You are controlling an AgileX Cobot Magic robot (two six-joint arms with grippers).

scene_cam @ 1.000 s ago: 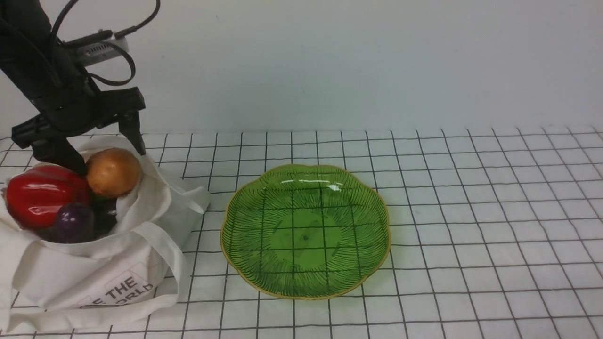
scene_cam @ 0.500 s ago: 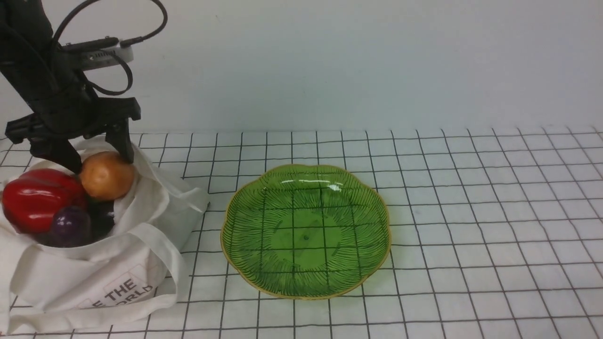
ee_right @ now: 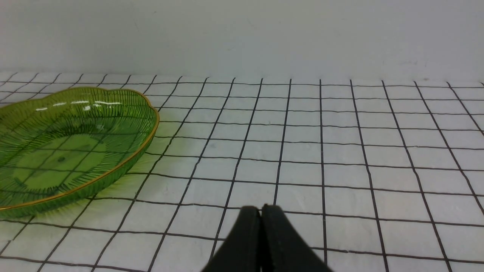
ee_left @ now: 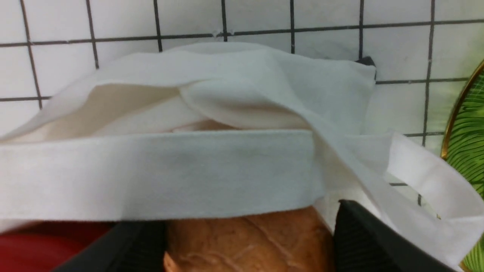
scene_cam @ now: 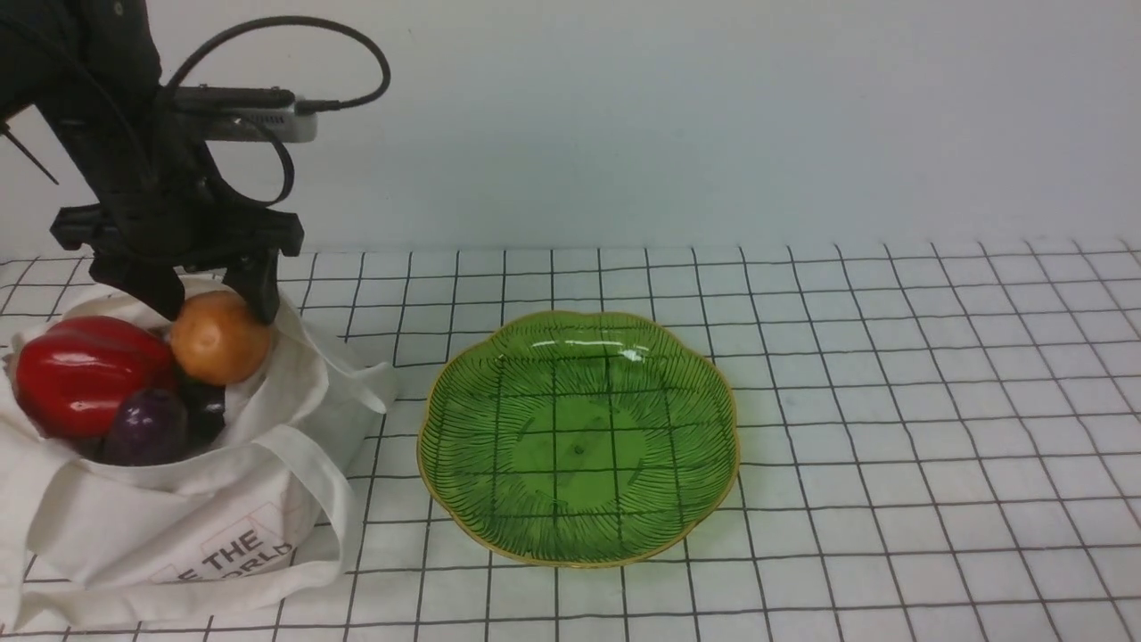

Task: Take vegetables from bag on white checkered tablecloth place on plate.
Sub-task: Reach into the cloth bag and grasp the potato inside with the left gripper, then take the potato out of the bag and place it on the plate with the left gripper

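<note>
Plain pale wall behind; desk covered by the white checkered tablecloth (scene_cam: 891, 401). Progress: nothing delivered yet. The plate (scene_cam: 578, 446) sits mid-cloth, bare, no veg on it. All 3 veg are in the mouth of the bag (scene_cam: 178, 526), which slumps at the robot's left, just beside the plate. The potato (scene_cam: 220, 339) is on top at the plate side, the bell pepper (scene_cam: 85, 374) next to it, and the eggplant (scene_cam: 147, 426) lower, nearer the camera.

The left tool (scene_cam: 217, 312) is down over the potato w/ a finger pressed on each side, jaws part-closed on it. Can't tell if it's lifted at all; it sits within the bag rim. The right tool (ee_right: 261, 211) is clamped tight on nothing, low over bare cloth right of the plate.

So approx: 1st pick gripped; lift, carry + drop to do, then 2 more veg.
</note>
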